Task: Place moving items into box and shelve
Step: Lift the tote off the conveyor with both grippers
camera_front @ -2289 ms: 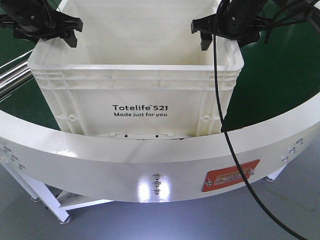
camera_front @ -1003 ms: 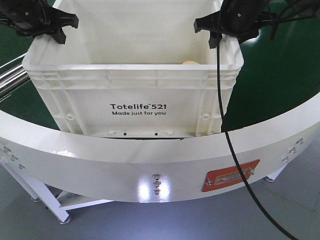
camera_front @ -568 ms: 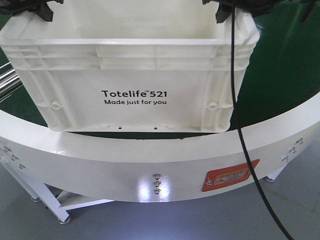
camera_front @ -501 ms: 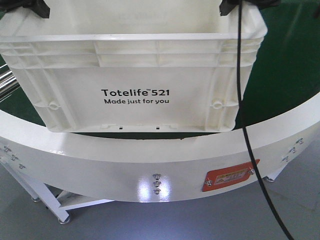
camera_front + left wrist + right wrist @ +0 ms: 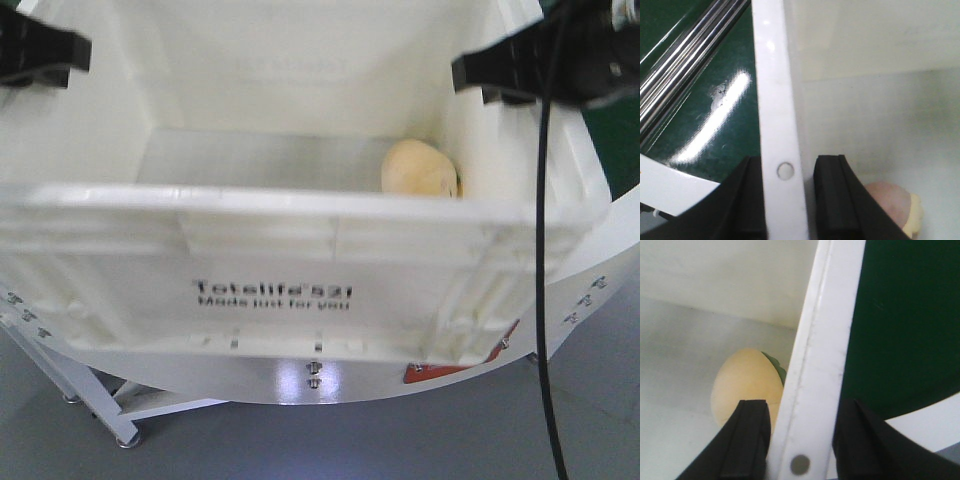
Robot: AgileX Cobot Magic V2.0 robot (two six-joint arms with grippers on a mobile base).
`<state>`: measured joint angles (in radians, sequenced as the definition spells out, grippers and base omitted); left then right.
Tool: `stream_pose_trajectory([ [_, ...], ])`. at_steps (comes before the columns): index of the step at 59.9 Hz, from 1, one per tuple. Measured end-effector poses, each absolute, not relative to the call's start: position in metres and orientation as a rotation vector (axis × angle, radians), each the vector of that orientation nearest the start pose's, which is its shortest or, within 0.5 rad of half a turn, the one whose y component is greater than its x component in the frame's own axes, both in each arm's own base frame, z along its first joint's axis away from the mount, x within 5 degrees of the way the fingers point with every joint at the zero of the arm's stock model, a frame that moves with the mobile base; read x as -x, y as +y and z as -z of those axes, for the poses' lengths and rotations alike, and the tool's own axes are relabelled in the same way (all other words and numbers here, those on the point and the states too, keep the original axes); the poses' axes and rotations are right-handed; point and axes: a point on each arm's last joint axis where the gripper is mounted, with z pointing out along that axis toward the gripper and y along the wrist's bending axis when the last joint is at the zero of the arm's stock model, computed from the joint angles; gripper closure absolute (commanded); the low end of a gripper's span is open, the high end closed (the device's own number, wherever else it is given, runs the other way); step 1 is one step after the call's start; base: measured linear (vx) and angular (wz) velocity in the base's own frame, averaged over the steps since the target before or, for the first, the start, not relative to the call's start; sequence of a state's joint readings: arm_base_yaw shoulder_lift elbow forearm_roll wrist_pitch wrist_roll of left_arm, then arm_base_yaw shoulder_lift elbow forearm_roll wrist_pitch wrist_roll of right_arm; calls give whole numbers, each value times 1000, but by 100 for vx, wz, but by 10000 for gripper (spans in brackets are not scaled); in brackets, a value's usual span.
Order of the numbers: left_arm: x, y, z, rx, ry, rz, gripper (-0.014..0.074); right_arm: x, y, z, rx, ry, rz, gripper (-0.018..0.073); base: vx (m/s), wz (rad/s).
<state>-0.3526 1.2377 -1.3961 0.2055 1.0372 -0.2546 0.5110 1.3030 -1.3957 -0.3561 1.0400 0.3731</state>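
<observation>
Just beside right claw (image 5: 805, 440) on box (image 5: 300, 250) rim, plush toy (image 5: 742, 390), seemingly apart.

A curved white bench (image 5: 250, 380) is standing on thin white legs (image 5: 100, 405) over a grey floor (image 5: 350, 445), its glossy green top (image 5: 705, 115) catching streaks of overhead light beside steel rails (image 5: 685, 55), a red label (image 5: 440, 372) showing partly near three bolts (image 5: 315, 373).
</observation>
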Motion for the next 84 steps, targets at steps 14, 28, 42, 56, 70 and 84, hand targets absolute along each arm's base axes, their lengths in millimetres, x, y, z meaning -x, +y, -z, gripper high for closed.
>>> stream_pose_trajectory([
  [14,-196,-67,-405,-156,2279,116,456,-207,97,-393,172,2333,-18,412,0,0],
  [28,-195,-67,-403,-152,2277,123,456,-205,97,-391,165,2337,-22,412,0,0],
  [42,-195,-68,-403,-153,2268,125,456,-206,96,-391,165,2329,-20,412,0,0],
  [56,-195,-68,-403,-153,2269,124,456,-206,96,-391,163,2333,-18,412,0,0],
  [70,-195,-68,-403,-152,2271,125,456,-205,96,-391,163,2336,-15,412,0,0],
  [84,-195,-67,-403,-151,2271,125,456,-205,96,-391,162,2338,-15,412,0,0],
])
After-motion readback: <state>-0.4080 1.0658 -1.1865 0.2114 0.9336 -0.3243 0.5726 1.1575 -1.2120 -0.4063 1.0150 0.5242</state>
